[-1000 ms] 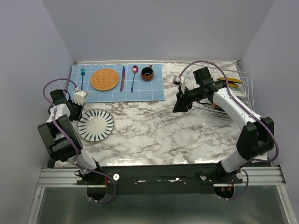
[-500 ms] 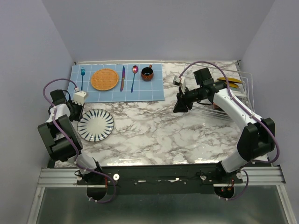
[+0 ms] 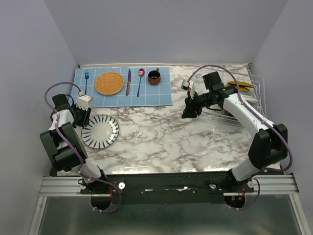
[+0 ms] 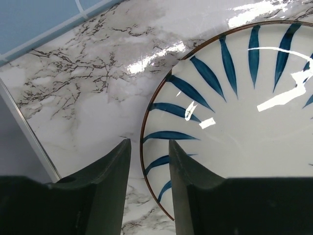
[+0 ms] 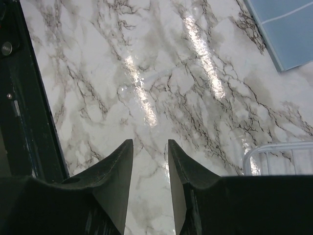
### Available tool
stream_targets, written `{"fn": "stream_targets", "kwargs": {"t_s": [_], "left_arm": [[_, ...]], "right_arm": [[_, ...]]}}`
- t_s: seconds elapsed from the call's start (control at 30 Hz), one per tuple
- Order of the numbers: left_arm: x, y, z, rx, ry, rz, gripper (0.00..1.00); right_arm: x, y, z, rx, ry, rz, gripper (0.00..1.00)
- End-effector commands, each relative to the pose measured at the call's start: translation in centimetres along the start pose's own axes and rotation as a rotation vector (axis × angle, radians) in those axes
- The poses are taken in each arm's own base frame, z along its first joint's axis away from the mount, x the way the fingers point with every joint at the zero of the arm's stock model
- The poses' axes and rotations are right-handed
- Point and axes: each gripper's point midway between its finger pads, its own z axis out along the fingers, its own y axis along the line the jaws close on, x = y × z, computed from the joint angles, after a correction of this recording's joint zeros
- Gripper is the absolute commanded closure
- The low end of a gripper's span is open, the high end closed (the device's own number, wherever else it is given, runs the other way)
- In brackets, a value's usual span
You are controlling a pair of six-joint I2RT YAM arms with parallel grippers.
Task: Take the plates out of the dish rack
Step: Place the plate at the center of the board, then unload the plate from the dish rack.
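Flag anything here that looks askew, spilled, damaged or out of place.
Nothing stands out. The striped plate lies flat on the marble table, the knife and spoon lie straight on the blue mat, and nothing looks spilled or broken.

The plate [image 3: 100,131] is white with dark blue radial stripes and a thin brown rim; the desk [image 3: 161,142] white marble veined grey; the placemat [image 3: 166,95] pale blue.
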Motion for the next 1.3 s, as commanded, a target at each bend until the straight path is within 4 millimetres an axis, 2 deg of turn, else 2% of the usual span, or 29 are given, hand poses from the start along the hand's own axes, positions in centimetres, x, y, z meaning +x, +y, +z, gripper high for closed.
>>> {"fn": "stream_targets", "kwargs": {"t_s": [0.0,0.1,0.13,0.17,0.23,0.27,0.33,0.37,0.43,0.47,0.53,0.6,0.67,0.77,0.87,0.9,1.03,1.07,1.27], "left_arm": [[-2.9,-1.0,-1.9,0.033,-0.102,0.012,0.51],[-5.0,-1.4,-3.3,0.051,-0.153,0.014,0.47],[-6.0,-1.6,-3.7,0.056,-0.171,0.03,0.38],[-6.5,-2.0,-4.2,0.063,-0.179,0.034,0.35],[-7.9,-2.8,-4.9,0.088,-0.217,0.038,0.3],[-8.5,-3.7,-5.2,0.109,-0.231,0.053,0.28],[-9.3,-4.9,-5.3,0.145,-0.246,0.063,0.23],[-10.0,-6.0,-5.2,0.168,-0.253,0.083,0.21],[-10.0,-7.3,-4.7,0.188,-0.249,0.087,0.13],[-10.5,-7.6,-4.6,0.183,-0.264,0.104,0.12],[-10.8,-9.3,-4.2,0.215,-0.265,0.122,0.05],[-11.3,-10.6,-4.2,0.248,-0.281,0.136,0.02],[-11.6,-11.4,-4.2,0.284,-0.295,0.124,0.01],[-11.7,-11.8,-3.9,0.302,-0.299,0.122,0.01],[-11.6,-11.9,-3.8,0.308,-0.301,0.12,0.01],[-11.5,-11.9,-3.7,0.31,-0.298,0.121,0.01],[-11.1,-12.2,-3.7,0.314,-0.288,0.133,0.01],[-11.1,-12.1,-3.8,0.31,-0.288,0.137,0.01],[-11.2,-12.4,-3.9,0.323,-0.288,0.131,0.01]], "right_arm": [[-1.1,-1.3,-1.0,0.13,-0.013,-0.016,0.57],[-1.6,-3.7,-2.2,0.281,-0.003,-0.005,0.58],[-2.5,-4.5,-2.9,0.34,-0.018,-0.019,0.58],[-2.4,-6.0,-3.8,0.441,0.003,-0.011,0.59],[-3.1,-7.6,-5.3,0.549,-0.002,-0.011,0.59],[-2.8,-8.9,-6.4,0.622,0.018,-0.003,0.59],[-2.7,-10.1,-8.1,0.691,0.051,-0.011,0.59],[-2.7,-11.7,-10.0,0.788,0.081,-0.012,0.59],[-2.6,-13.2,-12.2,0.889,0.143,-0.076,0.59],[-1.2,-14.5,-14.2,1.014,0.226,-0.085,0.59],[-1.5,-15.1,-16.7,1.114,0.284,-0.19,0.58],[-1.3,-14.7,-18.6,1.16,0.358,-0.246,0.57],[-0.2,-14.1,-19.5,1.159,0.448,-0.252,0.55],[1.6,-14.0,-21.6,1.2,0.589,-0.281,0.5],[2.6,-14.0,-22.9,1.203,0.651,-0.3,0.46],[2.9,-13.9,-23.1,1.188,0.676,-0.313,0.38],[6.1,-13.2,-23.1,1.125,0.798,-0.35,0.37],[7.5,-12.9,-22.9,1.107,0.837,-0.348,0.37],[9.1,-12.2,-22.9,1.058,0.886,-0.361,0.37]]}}
